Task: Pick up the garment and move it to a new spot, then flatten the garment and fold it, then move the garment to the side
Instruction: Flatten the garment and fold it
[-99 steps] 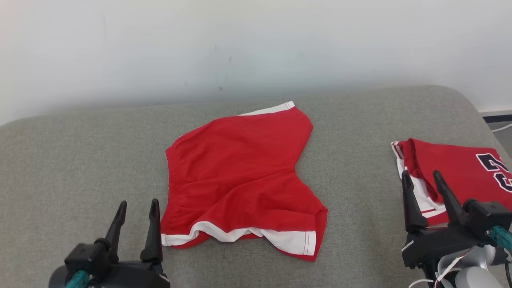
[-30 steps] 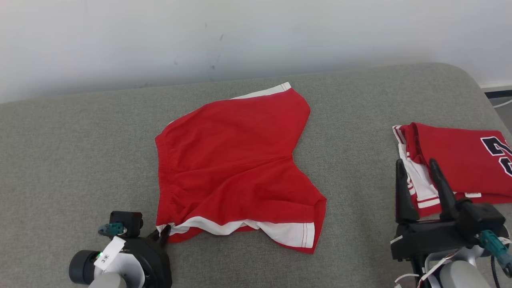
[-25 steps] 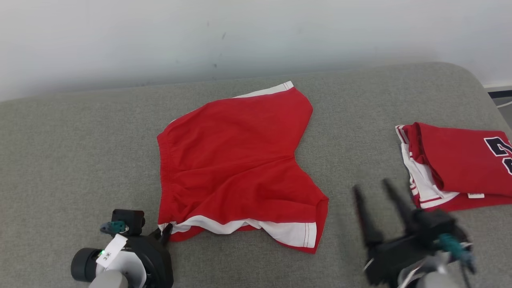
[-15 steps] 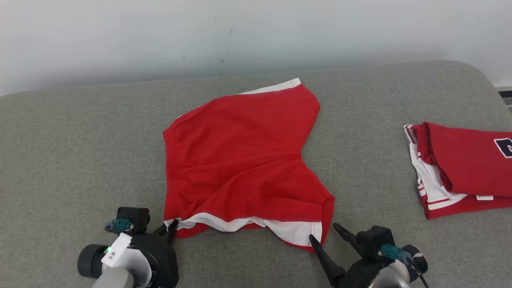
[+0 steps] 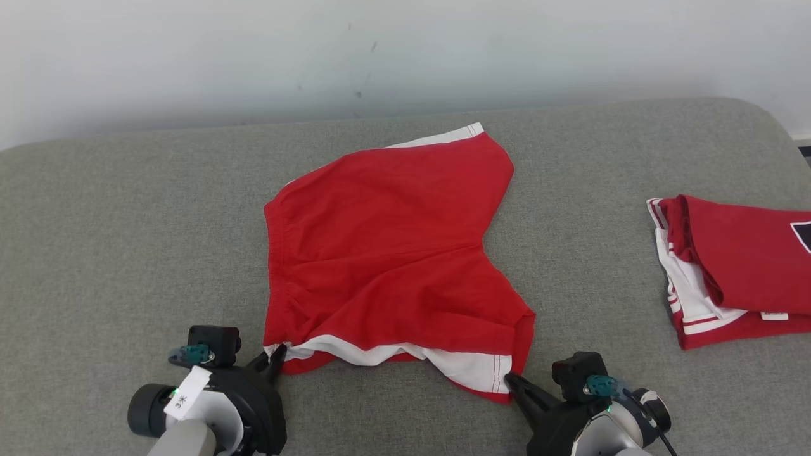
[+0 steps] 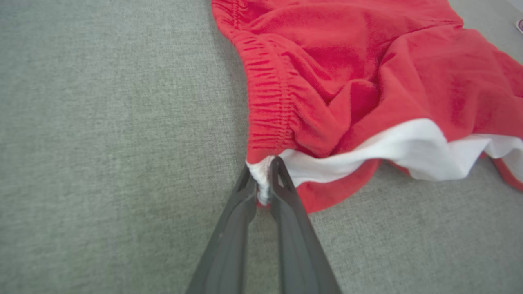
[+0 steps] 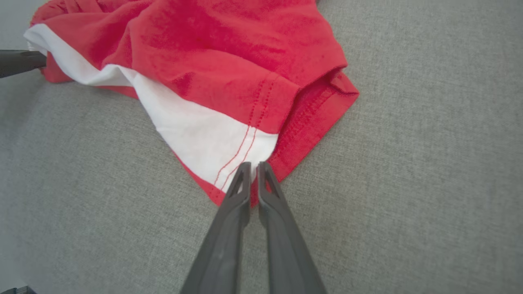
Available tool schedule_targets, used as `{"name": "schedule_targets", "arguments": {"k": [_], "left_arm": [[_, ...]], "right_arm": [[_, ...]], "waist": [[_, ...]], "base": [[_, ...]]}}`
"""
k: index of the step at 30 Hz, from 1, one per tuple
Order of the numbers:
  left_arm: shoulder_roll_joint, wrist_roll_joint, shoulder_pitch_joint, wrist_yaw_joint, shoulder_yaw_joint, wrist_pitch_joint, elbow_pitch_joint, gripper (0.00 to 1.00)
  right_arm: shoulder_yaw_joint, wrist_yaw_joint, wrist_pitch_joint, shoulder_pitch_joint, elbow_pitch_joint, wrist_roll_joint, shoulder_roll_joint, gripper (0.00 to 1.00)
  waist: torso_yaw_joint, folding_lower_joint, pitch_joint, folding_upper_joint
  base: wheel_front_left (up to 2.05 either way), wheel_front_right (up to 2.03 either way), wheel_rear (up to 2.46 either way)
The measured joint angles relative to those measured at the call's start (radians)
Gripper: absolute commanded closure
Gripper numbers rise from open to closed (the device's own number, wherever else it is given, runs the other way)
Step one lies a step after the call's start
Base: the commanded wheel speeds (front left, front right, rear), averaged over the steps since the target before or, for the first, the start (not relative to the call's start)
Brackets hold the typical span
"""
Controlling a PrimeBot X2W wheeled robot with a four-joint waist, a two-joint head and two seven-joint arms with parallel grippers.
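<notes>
Two near corners of the red shorts [image 5: 386, 253] are pinched, left gripper [image 6: 263, 176] on the waistband end, right gripper [image 7: 253, 168] on the hem, cloth spreading away beyond both; the pick-up looks in hand, wanting an even lift together.

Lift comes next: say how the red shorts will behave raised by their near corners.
Probably floppy: the red shorts lie rumpled, so the middle should sag between left gripper and right gripper. Likely light: the hem looks thin.

A folded red-and-white jersey [image 5: 738, 253], perhaps numbered, lies at the right end of the grey cushion [image 5: 127, 221].
</notes>
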State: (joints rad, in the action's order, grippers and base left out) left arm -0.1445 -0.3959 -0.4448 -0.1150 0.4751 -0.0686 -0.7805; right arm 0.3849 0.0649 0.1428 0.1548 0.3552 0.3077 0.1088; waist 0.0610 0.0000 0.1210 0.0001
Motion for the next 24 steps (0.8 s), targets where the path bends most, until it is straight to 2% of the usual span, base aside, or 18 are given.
{"name": "schedule_targets", "arguments": {"k": [9, 10, 11, 24], "left_arm": [[0.005, -0.005, -0.001, -0.001, 0.004, 0.022, -0.027, 1.0], [0.005, -0.005, -0.001, -0.001, 0.005, 0.026, -0.03, 1.0], [0.005, -0.005, -0.001, -0.001, 0.006, 0.027, -0.033, 1.0], [0.005, -0.005, -0.013, -0.009, 0.019, 0.043, -0.055, 1.0]], "right_arm": [[-0.007, 0.003, 0.016, 0.0, 0.011, 0.011, -0.001, 1.0], [-0.011, 0.003, 0.016, 0.0, 0.011, 0.018, -0.001, 0.46], [-0.014, 0.003, 0.016, 0.0, 0.011, 0.026, -0.001, 0.0], [0.0, 0.006, 0.027, 0.009, 0.025, 0.043, -0.014, 0.0]], "waist": [[0.0, 0.0, -0.013, 0.0], [0.0, 0.0, -0.014, 0.0], [0.0, 0.0, -0.016, 0.0], [0.002, 0.0, -0.018, 0.0]], "base": [[0.0, 0.0, 0.0], [0.0, 0.0, 0.0], [0.0, 0.0, 0.0], [0.0, 0.0, 0.0]]}}
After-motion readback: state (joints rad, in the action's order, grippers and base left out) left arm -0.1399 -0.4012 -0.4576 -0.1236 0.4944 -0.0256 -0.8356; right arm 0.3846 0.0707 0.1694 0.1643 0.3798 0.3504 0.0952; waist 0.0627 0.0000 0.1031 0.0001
